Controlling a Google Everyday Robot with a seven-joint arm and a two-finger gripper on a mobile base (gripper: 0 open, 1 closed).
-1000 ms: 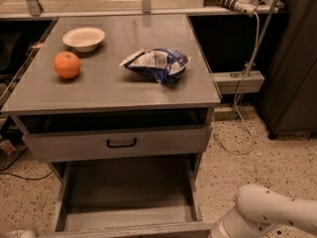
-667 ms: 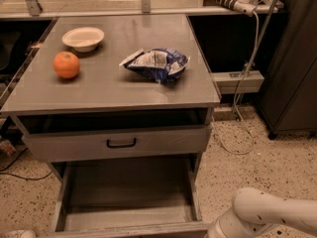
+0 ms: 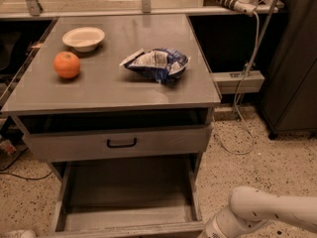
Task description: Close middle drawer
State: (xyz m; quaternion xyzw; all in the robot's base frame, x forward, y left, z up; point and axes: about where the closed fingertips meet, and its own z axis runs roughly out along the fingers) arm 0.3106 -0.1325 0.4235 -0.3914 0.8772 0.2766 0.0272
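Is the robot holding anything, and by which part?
Cannot tell: the gripper lies below the frame, beyond the arm, by the front of the open middle drawer.

middle drawer (image 3: 129, 190) pulled wide open, tool unseen — past lower-right edge

One orange (image 3: 67, 64), one bowl (image 3: 84, 37), one crisp bag (image 3: 157, 63); two drawers (top drawer (image 3: 163, 142), middle drawer (image 3: 129, 195)); one arm (image 3: 214, 231), bottom edge, right.

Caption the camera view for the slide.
Middle drawer open under the top drawer; white arm low by its front right corner, gripper out of frame below.
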